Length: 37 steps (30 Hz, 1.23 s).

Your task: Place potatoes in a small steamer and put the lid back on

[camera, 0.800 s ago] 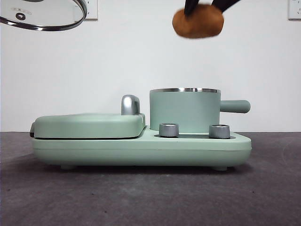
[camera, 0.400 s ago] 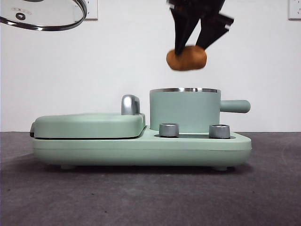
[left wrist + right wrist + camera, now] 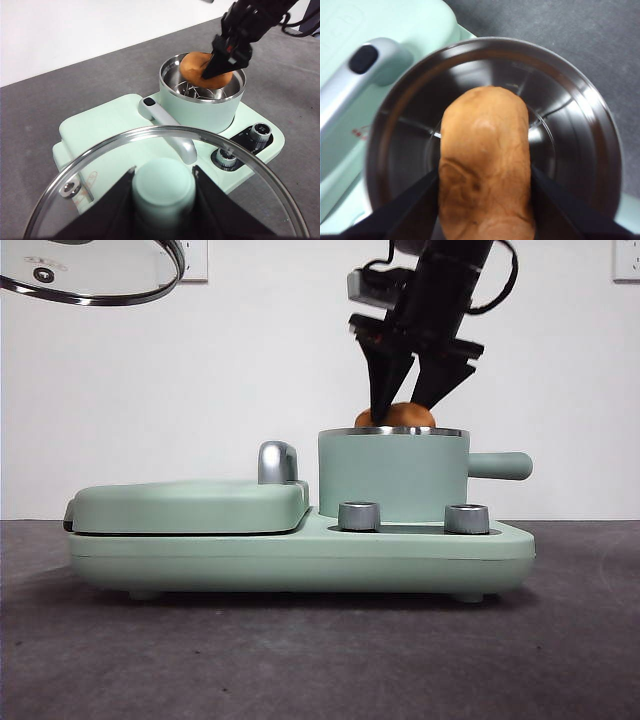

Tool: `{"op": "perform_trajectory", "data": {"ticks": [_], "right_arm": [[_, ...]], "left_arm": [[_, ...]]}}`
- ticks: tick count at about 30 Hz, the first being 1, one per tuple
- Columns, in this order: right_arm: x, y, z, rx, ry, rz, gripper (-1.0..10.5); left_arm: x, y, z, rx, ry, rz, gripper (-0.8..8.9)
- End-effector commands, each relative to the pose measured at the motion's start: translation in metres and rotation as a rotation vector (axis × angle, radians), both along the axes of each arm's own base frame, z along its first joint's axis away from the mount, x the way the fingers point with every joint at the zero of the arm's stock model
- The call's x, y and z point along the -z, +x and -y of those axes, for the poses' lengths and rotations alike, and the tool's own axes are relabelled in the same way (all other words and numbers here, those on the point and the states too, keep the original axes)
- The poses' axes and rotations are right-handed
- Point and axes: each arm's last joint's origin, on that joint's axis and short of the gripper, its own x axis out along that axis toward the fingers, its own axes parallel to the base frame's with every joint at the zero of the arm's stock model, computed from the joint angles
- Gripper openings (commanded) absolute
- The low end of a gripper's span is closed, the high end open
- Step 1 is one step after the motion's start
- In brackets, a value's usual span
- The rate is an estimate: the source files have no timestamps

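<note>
Glass lid point(image 3: 95, 275) is clamped by its knob in my left gripper point(image 3: 163, 197), up high. Right gripper point(image 3: 412, 390) grips the potato point(image 3: 395, 416), half inside the steamer point(image 3: 393, 475). Next: lower, let go.

my left gripper point(image 3: 163, 200) has its two black jaws closed on the mint-green knob of the glass lid point(image 3: 100, 165), which i hold in the air above the appliance point(image 3: 100, 125). through and past the lid i see the steamer point(image 3: 202, 97) standing at one end of the appliance, beside the chrome handle point(image 3: 167, 127). the right gripper point(image 3: 220, 62) grips the potato point(image 3: 192, 67) inside the steamer's steel rim. two knobs point(image 3: 260, 132) sit along the appliance's edge.
</note>
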Motion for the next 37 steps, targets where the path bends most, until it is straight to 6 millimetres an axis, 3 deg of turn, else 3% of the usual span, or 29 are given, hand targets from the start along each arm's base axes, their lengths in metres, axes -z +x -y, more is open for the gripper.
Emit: {"op": "perform_trajectory", "data": {"ticks": [1, 7, 12, 16, 19, 21, 25, 28, 31, 37], "right_arm": [[0.006, 0.009, -0.005, -0.011, -0.001, 0.011, 2.2], [0.024, 0.019, -0.008, -0.007, -0.015, -0.014, 2.2], [0.024, 0.020, -0.009, -0.005, -0.013, -0.001, 2.2], [0.024, 0.021, -0.009, -0.022, -0.010, 0.008, 4.1], [0.006, 0.015, -0.006, -0.021, 0.011, 0.057, 4.1], [-0.032, -0.004, 0.001, -0.025, 0.049, 0.137, 4.1], [-0.109, -0.069, 0.021, -0.050, 0.123, 0.292, 4.1], [-0.145, -0.112, 0.036, -0.067, 0.164, 0.375, 4.1], [-0.152, -0.148, 0.055, -0.047, 0.171, 0.431, 4.1], [-0.127, -0.202, 0.086, 0.013, 0.139, 0.480, 4.0]], "left_arm": [[-0.007, 0.000, 0.000, 0.002, -0.017, 0.039, 0.15], [-0.007, 0.000, 0.000, 0.002, -0.017, 0.039, 0.15], [-0.007, 0.000, 0.000, 0.002, -0.017, 0.039, 0.15], [-0.007, 0.000, 0.000, 0.002, -0.016, 0.038, 0.15], [-0.007, 0.000, 0.000, 0.002, -0.016, 0.037, 0.15], [-0.007, 0.000, 0.000, 0.002, -0.016, 0.037, 0.15], [-0.007, 0.000, 0.000, 0.002, -0.019, 0.045, 0.15], [-0.009, 0.000, 0.000, 0.002, -0.026, 0.061, 0.15], [-0.011, 0.001, 0.001, 0.003, -0.033, 0.078, 0.15], [-0.012, 0.001, 0.001, 0.003, -0.037, 0.087, 0.15]]}}
